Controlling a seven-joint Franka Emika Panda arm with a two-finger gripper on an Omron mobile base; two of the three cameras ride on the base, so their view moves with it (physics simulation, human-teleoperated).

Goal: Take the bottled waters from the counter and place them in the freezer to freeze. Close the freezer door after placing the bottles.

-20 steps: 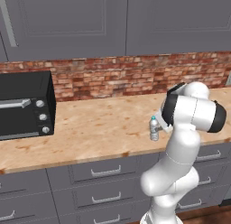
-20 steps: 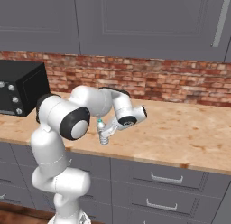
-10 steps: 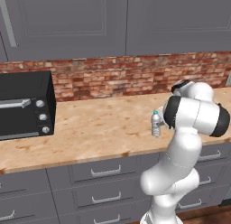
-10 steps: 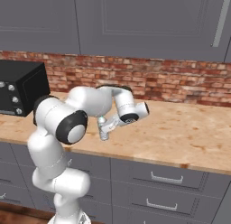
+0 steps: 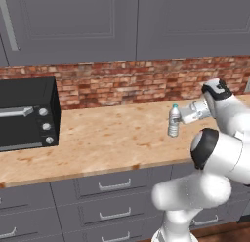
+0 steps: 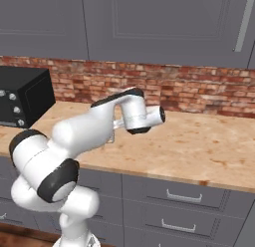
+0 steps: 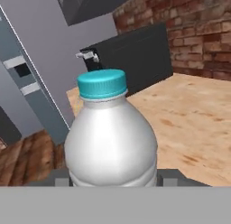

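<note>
Left base view looks forward and down from behind the arm, arm at 4 o'clock. Right base view does likewise, arm at 8 o'clock. Both share the bench and brick wall. Hand view sits very close behind the teal-capped bottle.

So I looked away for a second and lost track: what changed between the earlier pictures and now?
The arm swung, carrying the teal-capped bottle with it: a second ago it stood low by the counter's front edge, and now it is higher and further back over the slab. The pincer stays shut on it. The black toaster oven has not moved.
</note>
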